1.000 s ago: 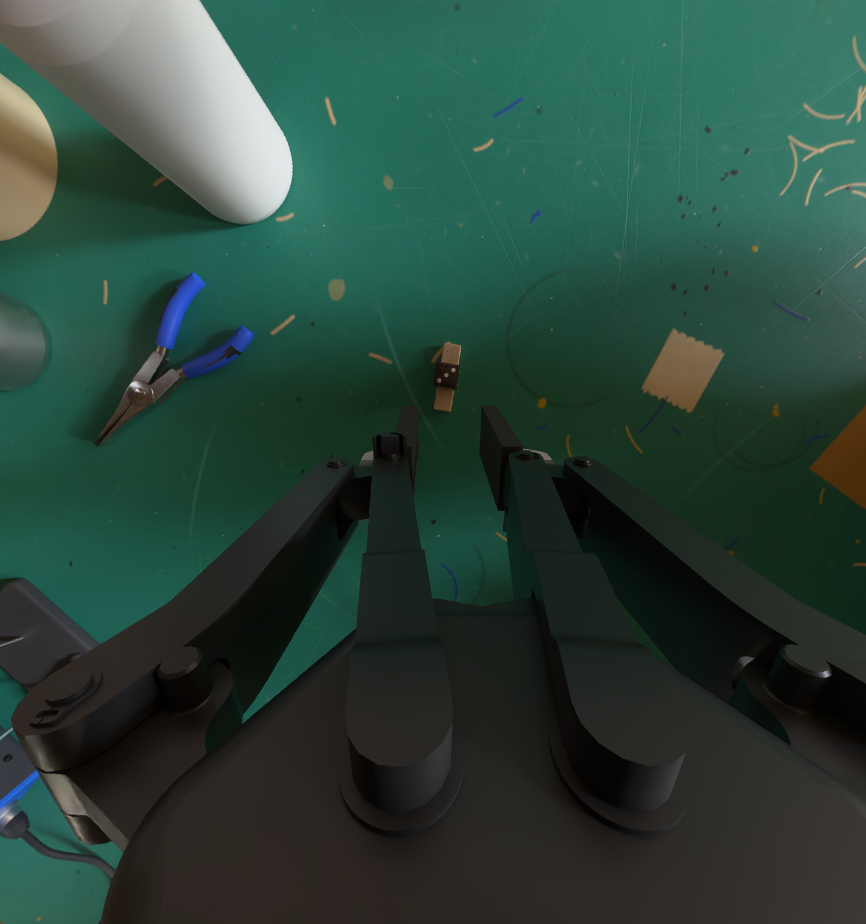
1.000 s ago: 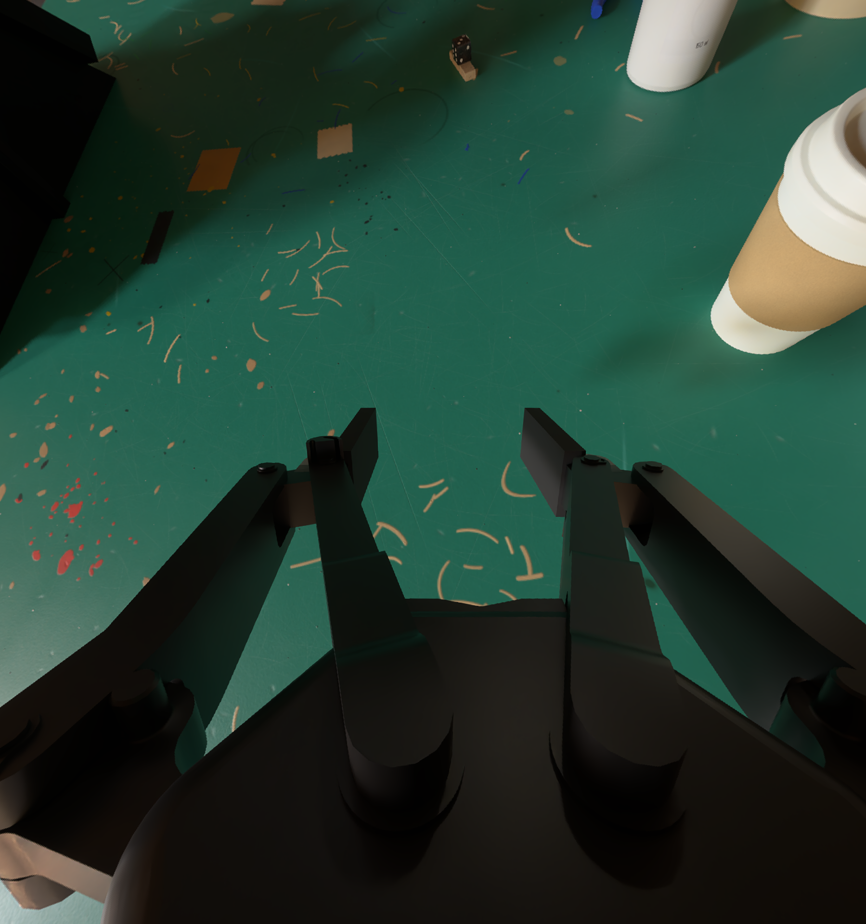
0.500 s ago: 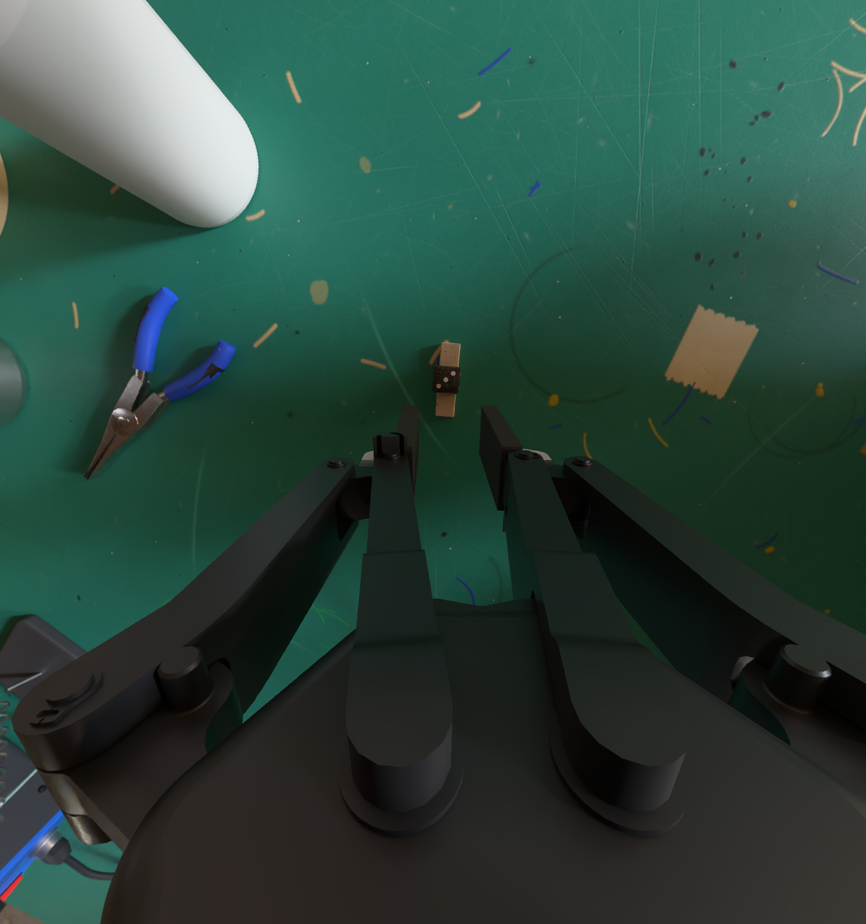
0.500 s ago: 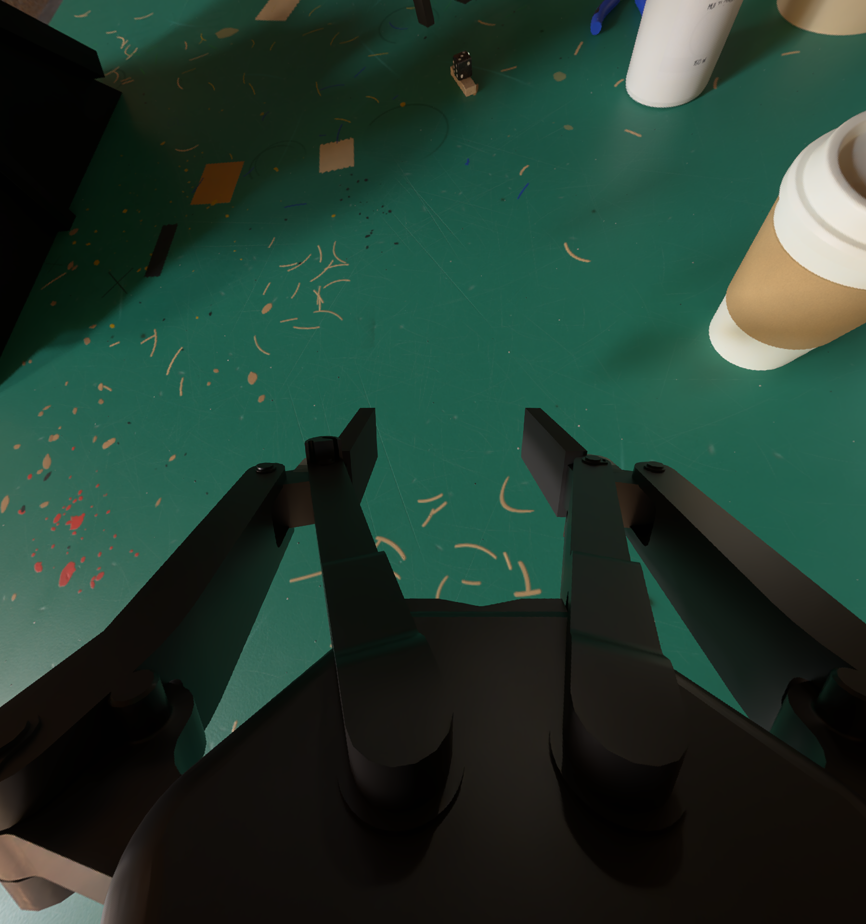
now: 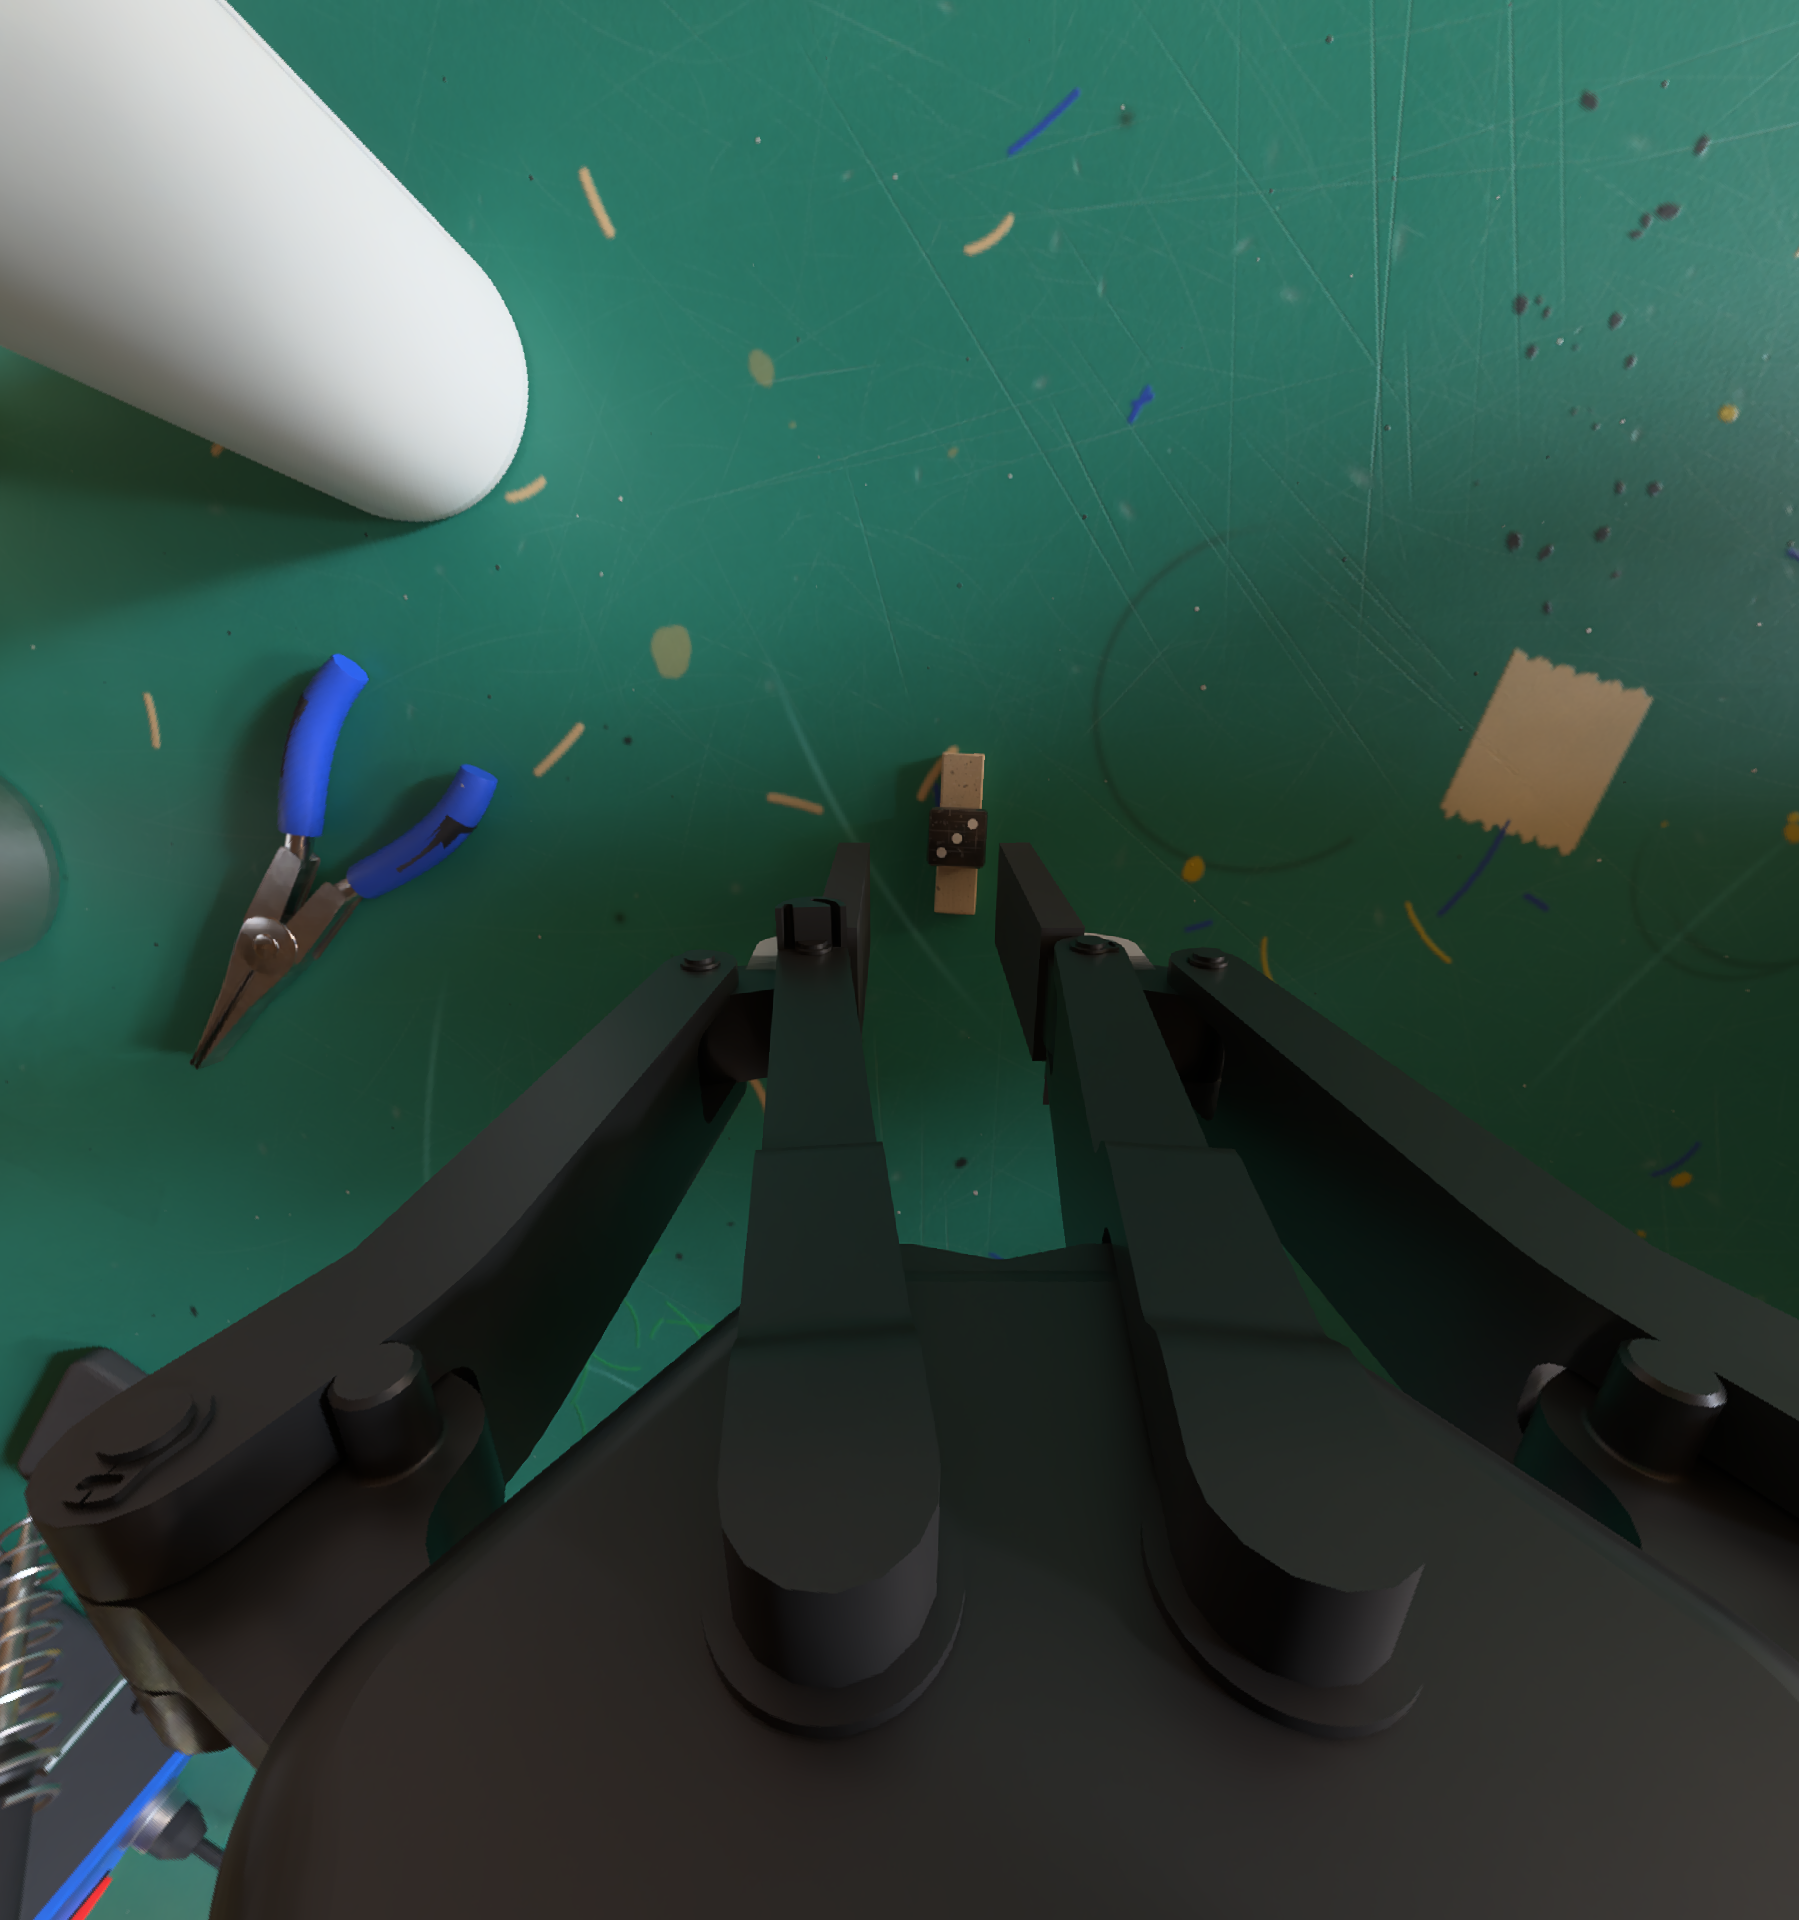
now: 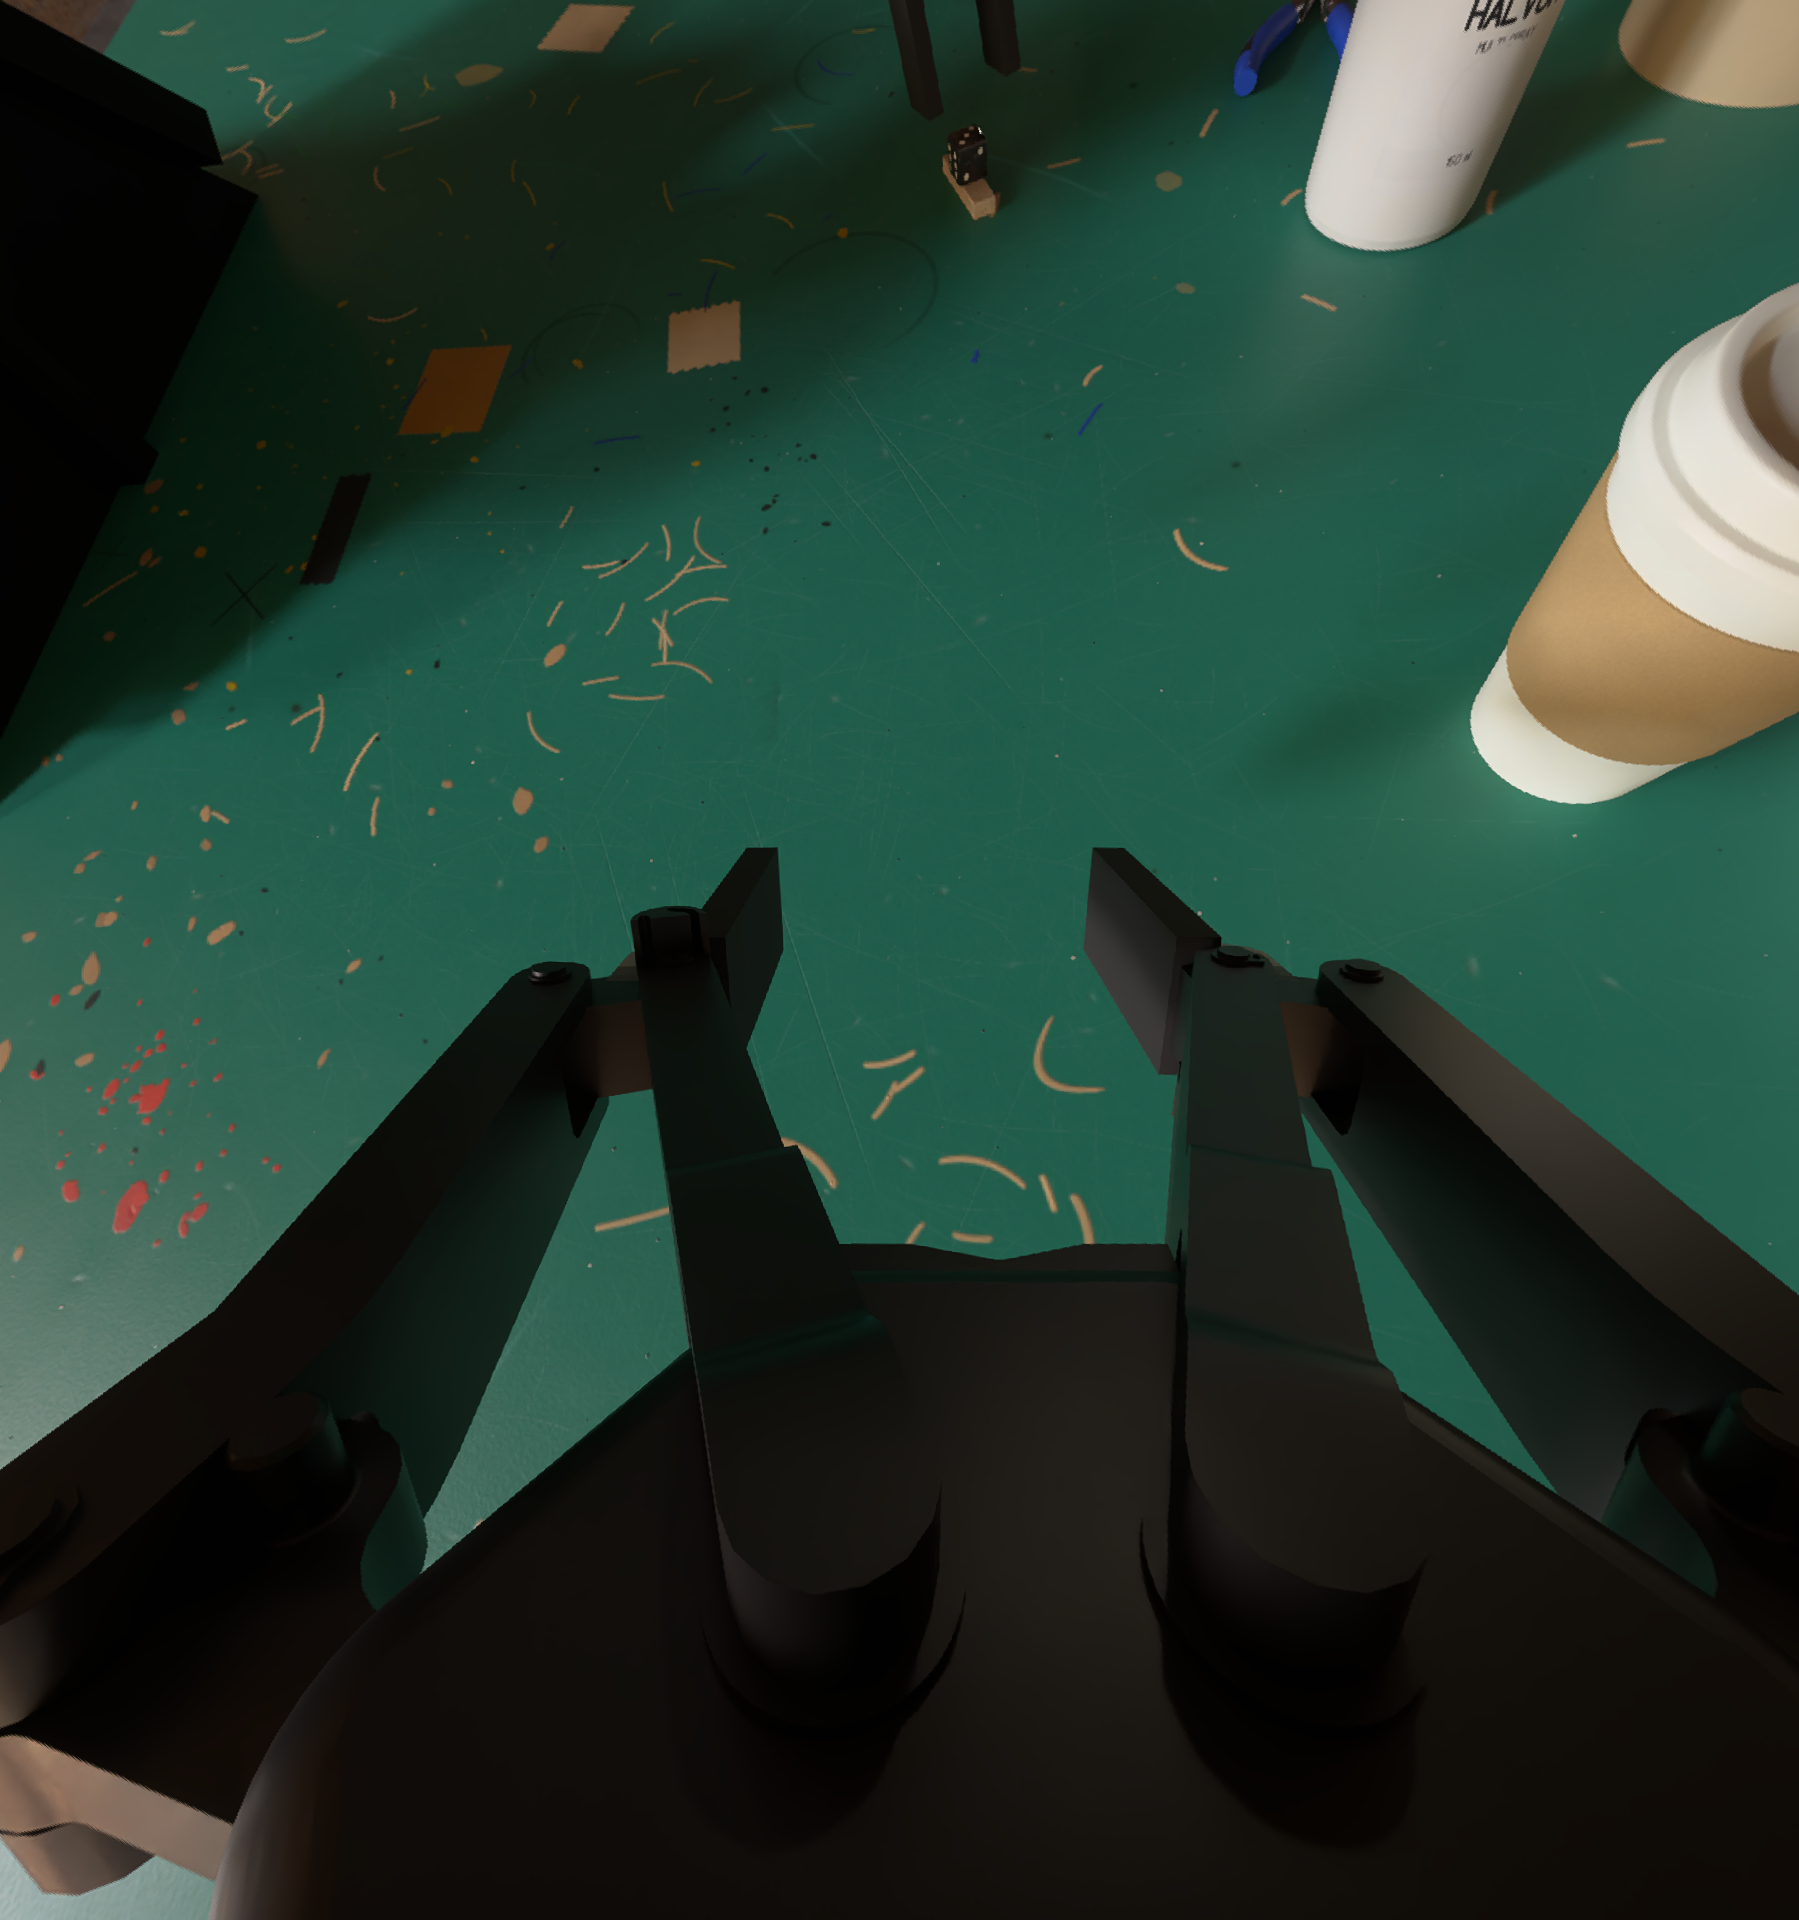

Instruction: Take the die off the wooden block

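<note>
die – black, seated mid-length on wooden block, on green mat | block long axis – in line with finger direction | left gripper – nearer, above die, jaws apart, straddling, no contact | right gripper – well apart, jaws spread, empty | next, judged – descend, close across die's short sides

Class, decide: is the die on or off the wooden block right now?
On. The black die sits across the middle of the wooden block, with the open left tool not touching it.
</note>
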{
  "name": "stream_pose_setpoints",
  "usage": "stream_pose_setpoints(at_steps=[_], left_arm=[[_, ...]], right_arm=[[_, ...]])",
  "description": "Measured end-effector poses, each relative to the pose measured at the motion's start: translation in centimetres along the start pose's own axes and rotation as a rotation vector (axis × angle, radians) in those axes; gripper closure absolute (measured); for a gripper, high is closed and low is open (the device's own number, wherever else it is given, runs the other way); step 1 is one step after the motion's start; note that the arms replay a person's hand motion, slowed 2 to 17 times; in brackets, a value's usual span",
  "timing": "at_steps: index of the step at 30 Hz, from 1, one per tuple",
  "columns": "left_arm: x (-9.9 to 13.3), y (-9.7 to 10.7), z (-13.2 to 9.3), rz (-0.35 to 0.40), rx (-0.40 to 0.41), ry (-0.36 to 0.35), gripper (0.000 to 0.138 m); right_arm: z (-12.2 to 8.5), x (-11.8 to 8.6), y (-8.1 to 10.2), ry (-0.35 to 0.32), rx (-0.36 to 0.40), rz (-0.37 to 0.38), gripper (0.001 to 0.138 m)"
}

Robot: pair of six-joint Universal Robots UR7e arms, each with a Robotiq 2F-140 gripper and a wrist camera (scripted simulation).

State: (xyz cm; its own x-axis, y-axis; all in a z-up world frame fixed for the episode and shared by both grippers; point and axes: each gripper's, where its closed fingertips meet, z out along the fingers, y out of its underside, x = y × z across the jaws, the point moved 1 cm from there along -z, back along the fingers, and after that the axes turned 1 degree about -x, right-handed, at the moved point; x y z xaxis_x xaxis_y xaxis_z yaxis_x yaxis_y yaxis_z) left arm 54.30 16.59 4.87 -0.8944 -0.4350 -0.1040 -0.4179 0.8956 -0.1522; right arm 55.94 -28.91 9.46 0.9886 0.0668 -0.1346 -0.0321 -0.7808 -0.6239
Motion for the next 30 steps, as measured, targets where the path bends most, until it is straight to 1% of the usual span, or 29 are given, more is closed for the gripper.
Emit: stream_pose_setpoints(at_steps=[8,14,21,30], left_arm=[[-0.3,-0.7,0.7,0.024,-0.001,0.006,0.105],[-0.3,-0.7,1.2,0.034,-0.042,0.022,0.105],[-0.3,-0.8,1.3,0.05,-0.08,0.035,0.105],[0.0,-1.2,1.6,0.044,-0.082,0.066,0.111]], right_arm=[[0.2,-0.1,-0.1,-0.002,-0.001,-0.005,0.061],[0.2,-0.1,0.0,-0.004,0.001,-0.008,0.061],[0.2,-0.1,0.4,-0.006,0.006,-0.004,0.06],[0.0,0.1,0.9,-0.008,0.019,0.005,0.06]])
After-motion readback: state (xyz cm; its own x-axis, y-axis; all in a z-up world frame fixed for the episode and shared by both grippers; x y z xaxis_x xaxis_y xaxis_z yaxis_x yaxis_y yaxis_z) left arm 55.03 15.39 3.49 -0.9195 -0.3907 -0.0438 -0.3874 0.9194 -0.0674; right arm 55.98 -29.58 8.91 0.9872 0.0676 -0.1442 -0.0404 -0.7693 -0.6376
